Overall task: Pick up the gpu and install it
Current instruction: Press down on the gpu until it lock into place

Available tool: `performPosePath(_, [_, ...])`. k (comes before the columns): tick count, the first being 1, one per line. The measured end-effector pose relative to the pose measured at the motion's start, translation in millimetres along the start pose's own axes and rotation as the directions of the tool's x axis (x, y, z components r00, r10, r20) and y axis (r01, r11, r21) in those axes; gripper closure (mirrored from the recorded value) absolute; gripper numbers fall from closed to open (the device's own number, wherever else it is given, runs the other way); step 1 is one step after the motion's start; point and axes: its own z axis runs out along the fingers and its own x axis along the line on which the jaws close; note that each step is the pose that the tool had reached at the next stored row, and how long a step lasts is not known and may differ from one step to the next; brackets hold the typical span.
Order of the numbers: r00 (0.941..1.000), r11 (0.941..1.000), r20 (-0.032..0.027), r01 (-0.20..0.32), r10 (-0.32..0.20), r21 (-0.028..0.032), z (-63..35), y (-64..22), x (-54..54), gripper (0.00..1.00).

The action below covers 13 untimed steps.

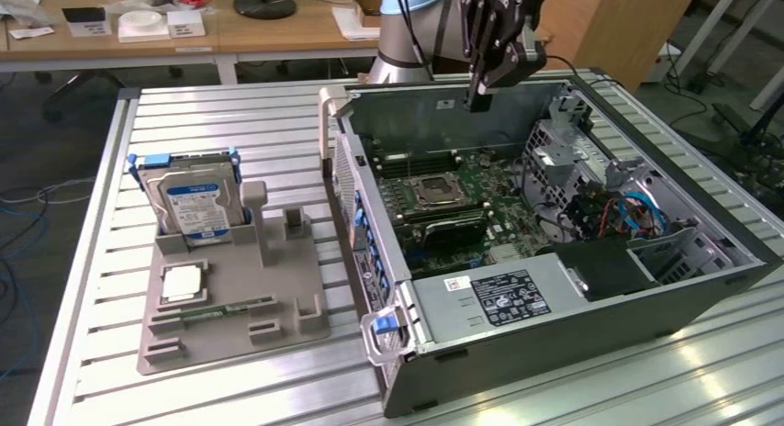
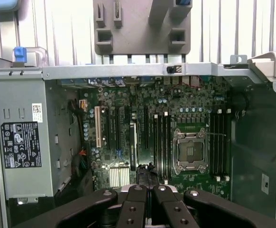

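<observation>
The gpu (image 1: 447, 229) stands on edge in a motherboard slot inside the open computer case (image 1: 686, 288), showing its black face and a pale upper edge. In the wrist view the gpu (image 2: 133, 142) is a thin dark strip between the expansion slots and the memory slots. My gripper (image 1: 480, 101) hangs well above the case's far side, clear of the card. Its black fingers (image 2: 135, 197) sit close together, shut with nothing between them, and the gripper (image 2: 147, 187) looks straight down at the motherboard (image 2: 185, 109).
A grey fixture tray (image 1: 233, 297) on the slatted table at the exterior view's left holds an upright hard drive (image 1: 196, 206), a processor (image 1: 182, 281) and a green memory stick (image 1: 218, 308). The silver power supply (image 1: 502, 297) fills the case's near end. Blue cables (image 1: 631, 210) lie by the drive cage.
</observation>
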Motion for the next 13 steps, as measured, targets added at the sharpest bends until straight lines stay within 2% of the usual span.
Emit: performPosePath(13, [1.0,1.0,-0.0001,0.0,0.0,-0.0001,23.6,0.5,0.5,0.89])
